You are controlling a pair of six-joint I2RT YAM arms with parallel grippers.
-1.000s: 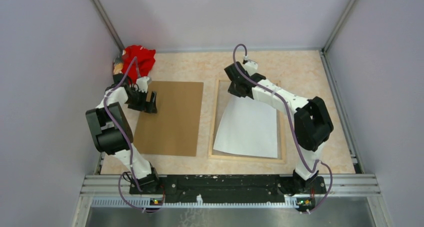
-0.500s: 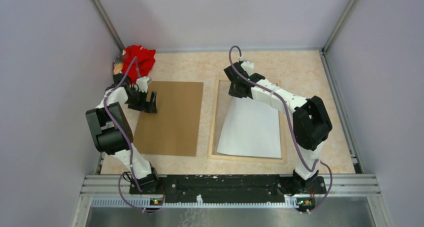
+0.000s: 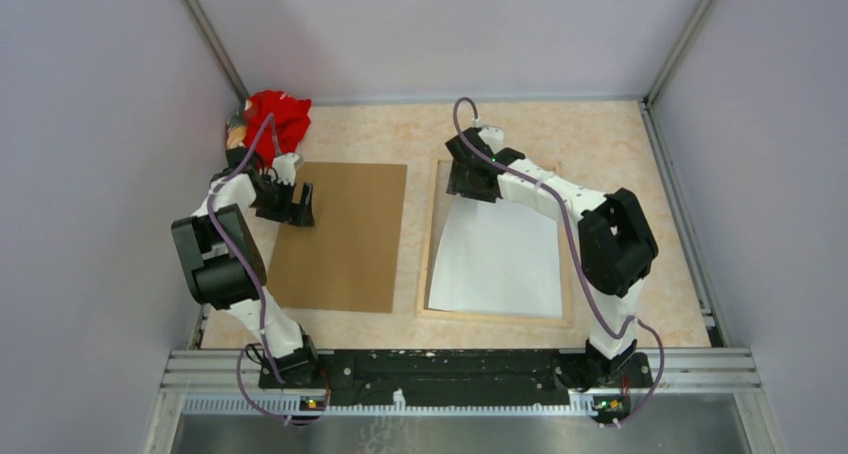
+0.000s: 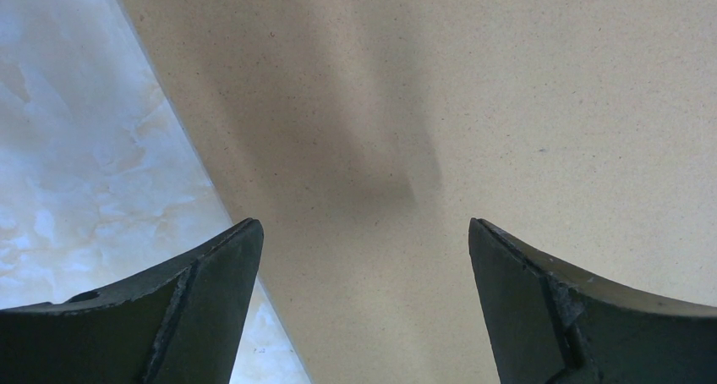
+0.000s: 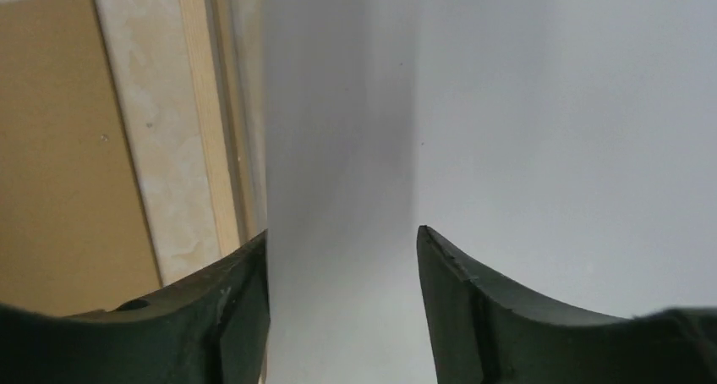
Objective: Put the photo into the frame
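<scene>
Right pincer [image 5: 342, 232], at the far end of the frame [image 3: 428, 244]: black, curved, blunt-tipped fingers parted, gripping nothing, plain white sheet showing through the gap. Left pincer [image 4: 363, 223], well left of the frame: spread wide, dark wedge-shaped fingers low over the left edge of the board [image 4: 507, 79], clasping nothing.

Photo [image 3: 495, 259]: inside the frame, blank white back upward, smooth and unmarked. Far end beneath the right pincer and looking narrower than the near end; left edge slightly bowed; near edge just within the frame's near rail. Picture side hidden.

Frame: thin rectangle of pale wood, flat on the table [image 3: 600, 134], with a narrower inner strip beside the rail in the right wrist view.

Board: flat brown rectangle, matte, finely speckled fibre surface, straight sharp edges. Just left of the frame, a strip of tabletop between.

Table: pale cream, marbled pattern, slight sheen.

Red cloth [image 3: 280, 114]: soft crumpled heap, well left of the frame's far end, at the board's far left corner.
</scene>
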